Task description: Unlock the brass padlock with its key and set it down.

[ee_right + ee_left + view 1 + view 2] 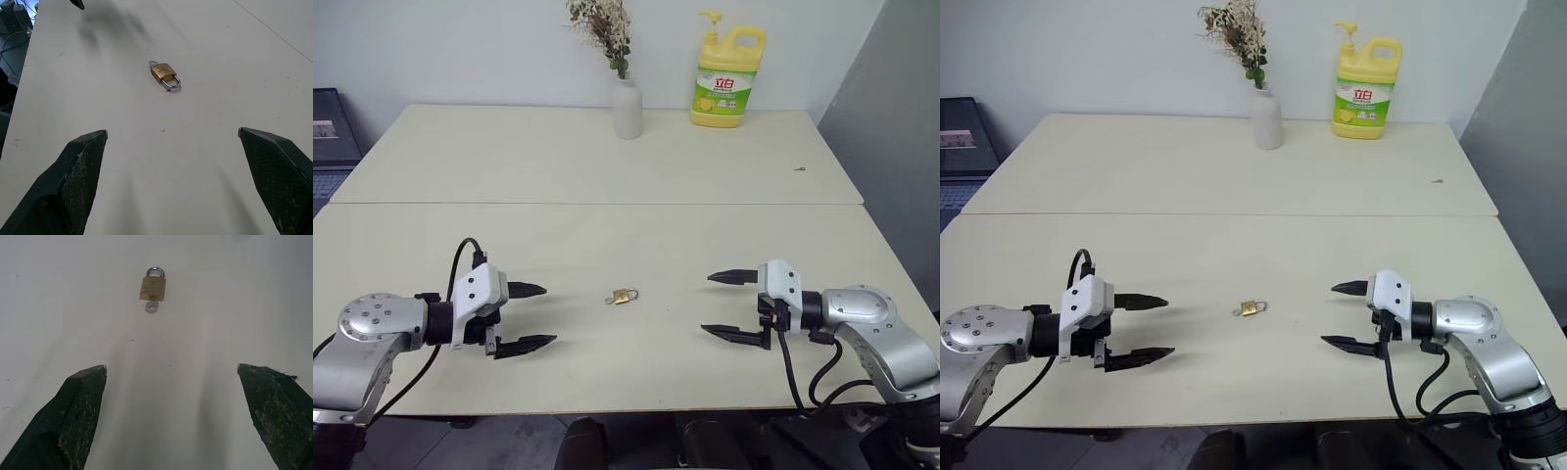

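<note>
A yellow soap bottle [728, 78] stands at the far right of the table [509, 166]. Its green label carries red Chinese characters reading "立白". The smaller print below is too small to read.

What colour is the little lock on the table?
The brass padlock is golden yellow, with a silvery loop on top. It shows best in the left wrist view.

I see a gold-brass padlock [624, 296] w/ silver shackle, silvery key [151, 307] in it, on pale cream table [607, 166]. Gripper fingers [524, 345] black, wrists white/silver. Bottle [727, 71] yellow w/ green label; vase [626, 107] white.
</note>
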`<control>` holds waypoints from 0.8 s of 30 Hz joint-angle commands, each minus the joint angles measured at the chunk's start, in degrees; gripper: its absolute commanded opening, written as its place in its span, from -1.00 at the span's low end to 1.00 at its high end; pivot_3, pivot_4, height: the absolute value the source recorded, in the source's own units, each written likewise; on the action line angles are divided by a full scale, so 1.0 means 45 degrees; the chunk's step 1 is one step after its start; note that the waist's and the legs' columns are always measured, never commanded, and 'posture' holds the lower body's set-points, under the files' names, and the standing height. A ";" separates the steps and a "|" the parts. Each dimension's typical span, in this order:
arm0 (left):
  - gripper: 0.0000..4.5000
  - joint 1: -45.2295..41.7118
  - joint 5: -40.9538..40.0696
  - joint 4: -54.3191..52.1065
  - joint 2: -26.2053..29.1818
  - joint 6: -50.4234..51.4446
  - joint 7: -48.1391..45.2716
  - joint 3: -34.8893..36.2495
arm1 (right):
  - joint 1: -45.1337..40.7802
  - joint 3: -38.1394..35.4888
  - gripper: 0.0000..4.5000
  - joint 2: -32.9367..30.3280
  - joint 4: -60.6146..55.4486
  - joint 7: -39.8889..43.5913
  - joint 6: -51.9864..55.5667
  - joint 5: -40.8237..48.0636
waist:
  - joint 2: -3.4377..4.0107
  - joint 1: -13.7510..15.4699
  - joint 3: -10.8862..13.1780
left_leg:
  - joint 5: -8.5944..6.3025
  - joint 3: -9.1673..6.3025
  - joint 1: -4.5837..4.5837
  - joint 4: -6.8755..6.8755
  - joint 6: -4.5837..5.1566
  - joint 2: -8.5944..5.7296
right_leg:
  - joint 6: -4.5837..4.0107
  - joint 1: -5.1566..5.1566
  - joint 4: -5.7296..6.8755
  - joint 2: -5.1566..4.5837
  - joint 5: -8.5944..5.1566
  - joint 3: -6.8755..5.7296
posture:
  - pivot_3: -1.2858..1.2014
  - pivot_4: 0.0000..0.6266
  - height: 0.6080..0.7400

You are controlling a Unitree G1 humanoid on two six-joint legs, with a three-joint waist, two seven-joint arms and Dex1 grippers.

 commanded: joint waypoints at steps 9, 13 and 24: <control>1.00 0.0141 0.0174 -0.0012 0.0485 -0.0707 -0.0303 0.0526 | -0.1446 0.1026 1.00 0.0308 -0.1143 -0.0555 0.1747 -0.0234 | 0.0005 -0.0031 0.0003 | 0.0000 0.0000 0.0002 -0.0003 0.0000 0.0004 | -0.0007 -0.0004 0.0003 0.0001 -0.0003 0.0000 | 0.03 -0.52 1.00; 1.00 0.0051 -0.0083 -0.0168 0.0522 -0.0475 -0.0336 0.0588 | -0.2920 0.2380 1.00 0.1307 -0.0625 -0.0935 0.2530 -0.0890 | 0.0004 -0.0033 0.0002 | 0.0000 -0.0004 0.0003 0.0000 0.0000 0.0005 | -0.0007 -0.0006 0.0012 0.0003 -0.0003 -0.0006 | 0.03 -0.52 1.00; 1.00 0.0479 0.0159 -0.0690 0.0698 -0.0608 -0.0380 0.0641 | -0.6567 0.5667 1.00 0.4003 0.3086 -0.0541 0.2638 -0.3149 | 0.0008 -0.0018 0.0004 | 0.0000 -0.0007 -0.0021 -0.0003 0.0000 0.0010 | -0.0084 -0.0036 0.0016 0.0003 0.0022 -0.0025 | 0.03 -0.52 1.00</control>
